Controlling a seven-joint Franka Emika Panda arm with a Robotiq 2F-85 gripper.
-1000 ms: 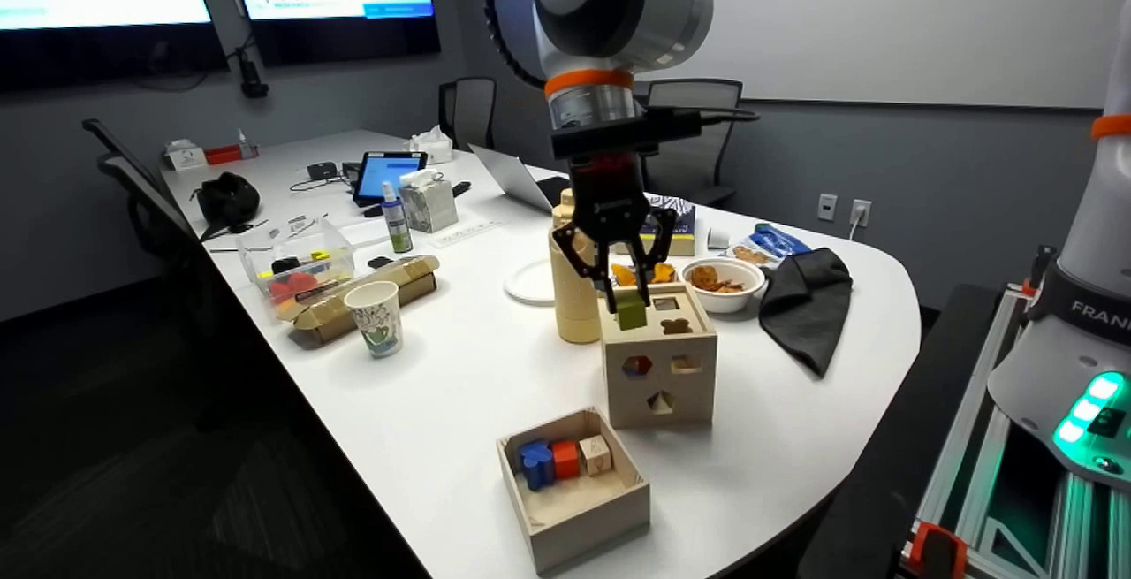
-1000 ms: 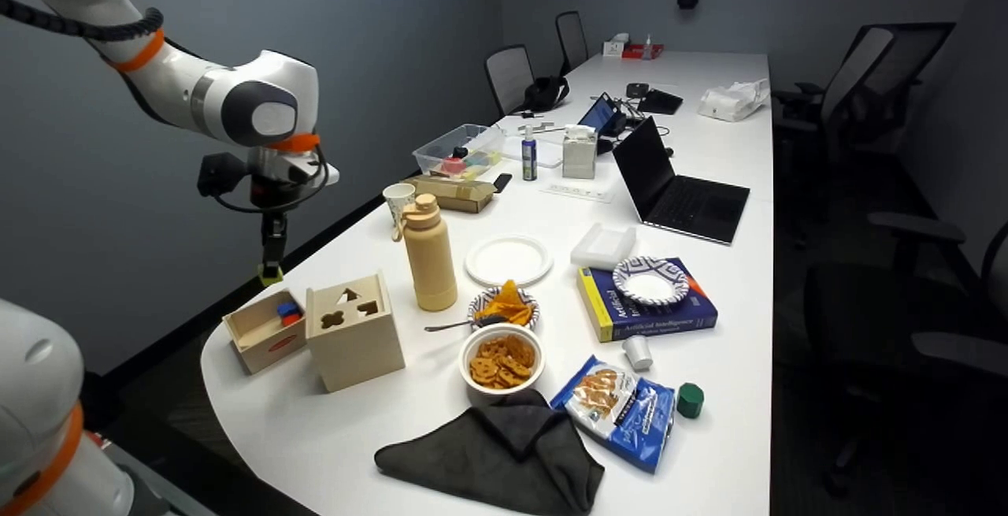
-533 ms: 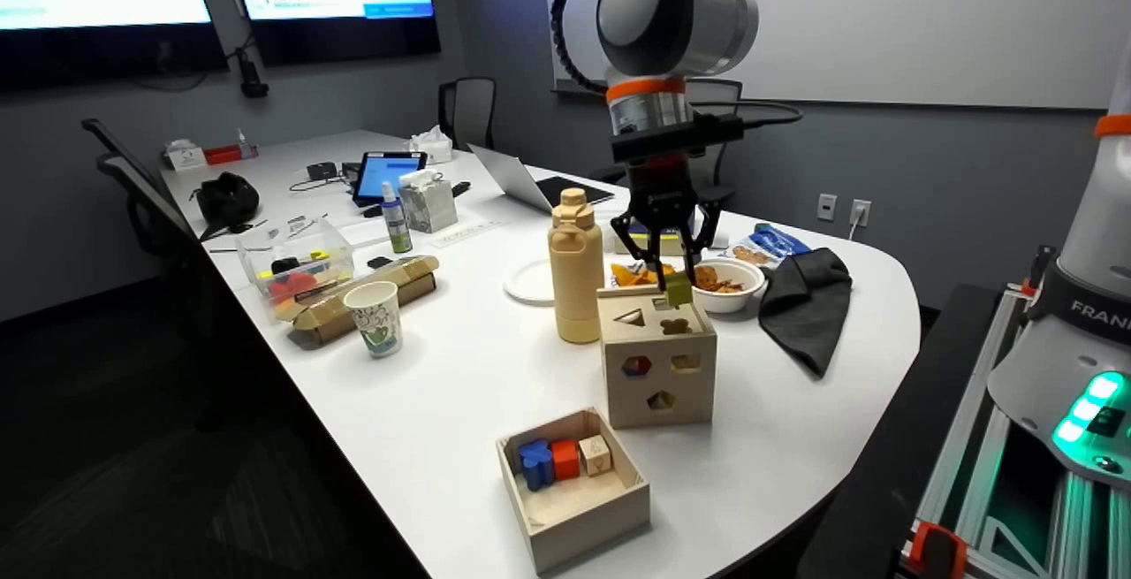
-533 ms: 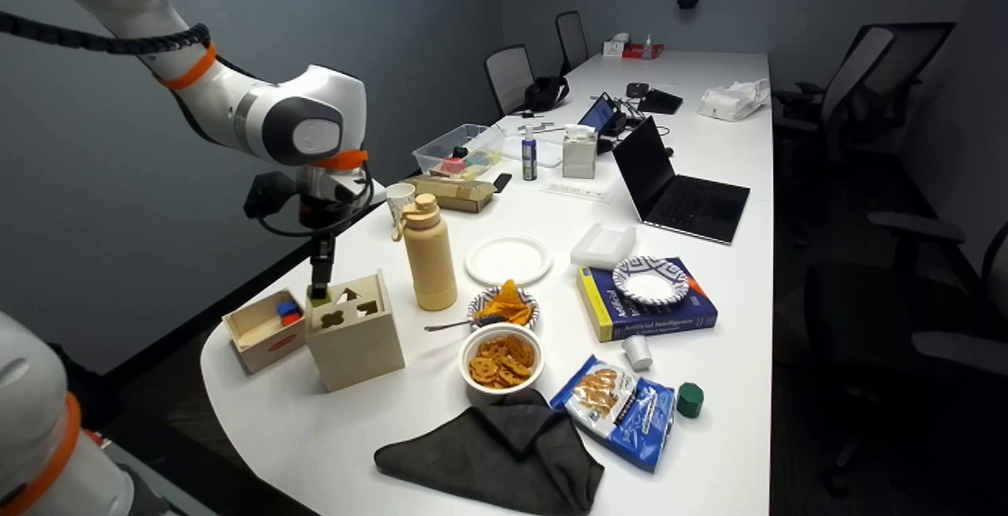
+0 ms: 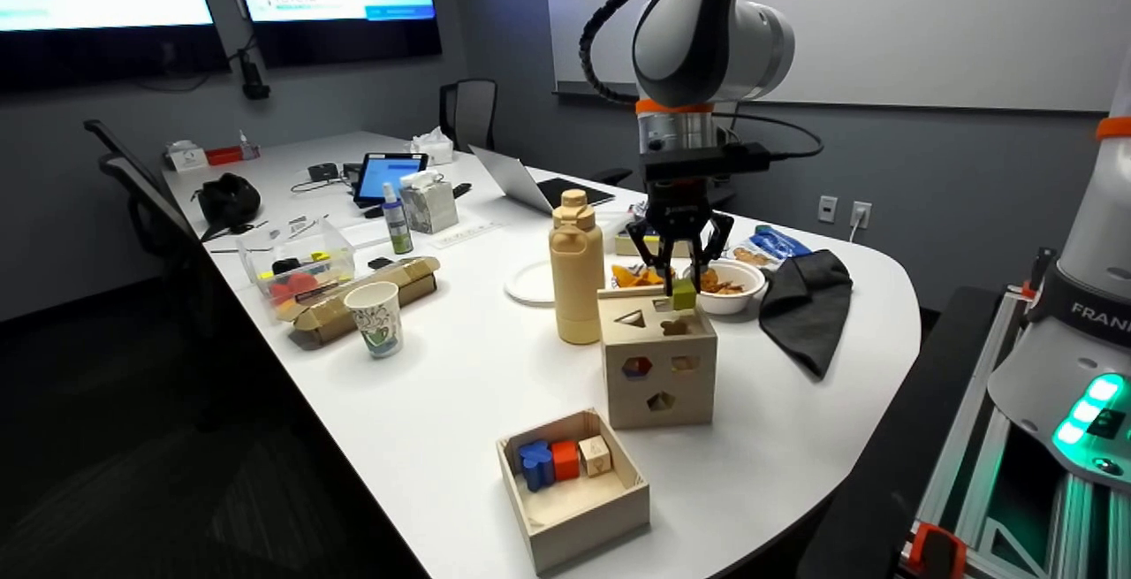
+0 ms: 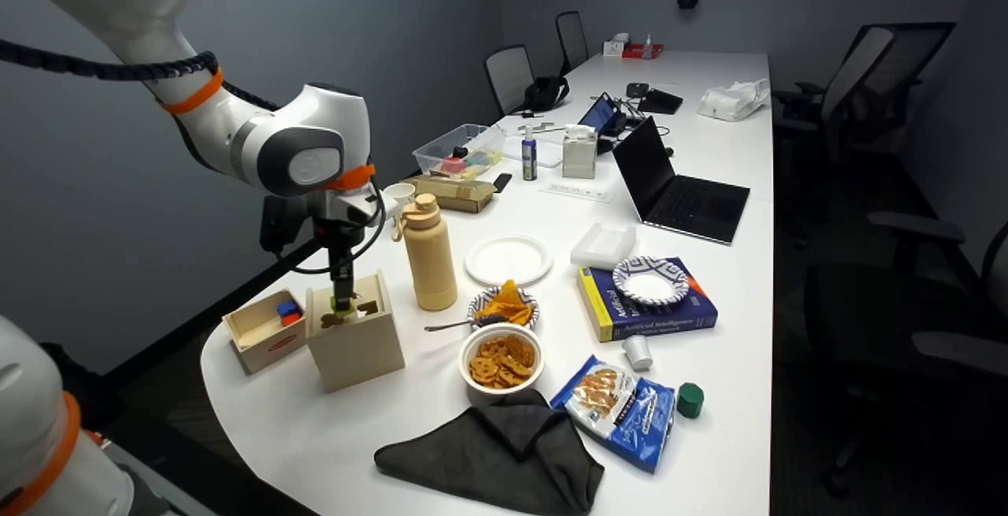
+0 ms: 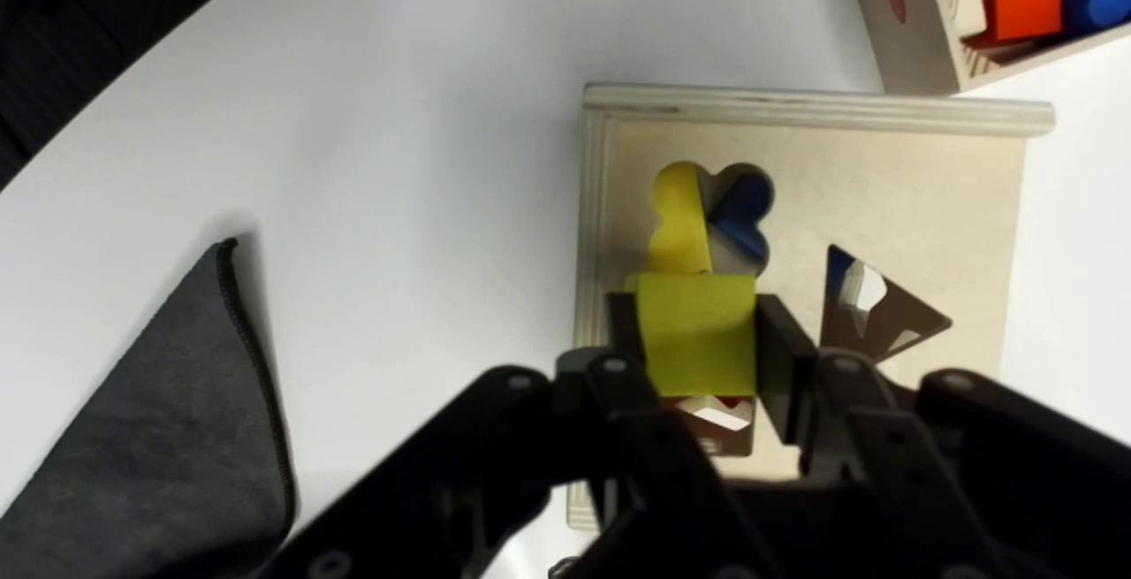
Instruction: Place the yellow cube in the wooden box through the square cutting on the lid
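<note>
The yellow cube (image 7: pixel 696 367) is held between the finger pads of my gripper (image 7: pixel 698 327) in the wrist view. My gripper (image 5: pixel 683 278) is shut on it above the wooden box (image 5: pixel 658 393) in an exterior view. The box also shows in an exterior view (image 6: pixel 358 358). The lid (image 7: pixel 919 181) has a clover, a triangle and a square cutout (image 7: pixel 720 438). In the wrist view the cube covers part of the square cutout and touches the clover's edge in the picture. The cube appears above the lid; the gap is hard to judge. Yellow and blue blocks show inside the box.
A shallow wooden tray (image 5: pixel 592 530) with blue, red and plain wood blocks stands beside the box. A tan bottle (image 6: pixel 429 264) stands close to the box. Bowls of snacks (image 6: pixel 502 358) and a dark cloth (image 6: pixel 496 453) lie near it.
My gripper has carried the yellow cube sideways from beyond the box to over its lid, and lowered in the last half second. The box and tray have not moved.
</note>
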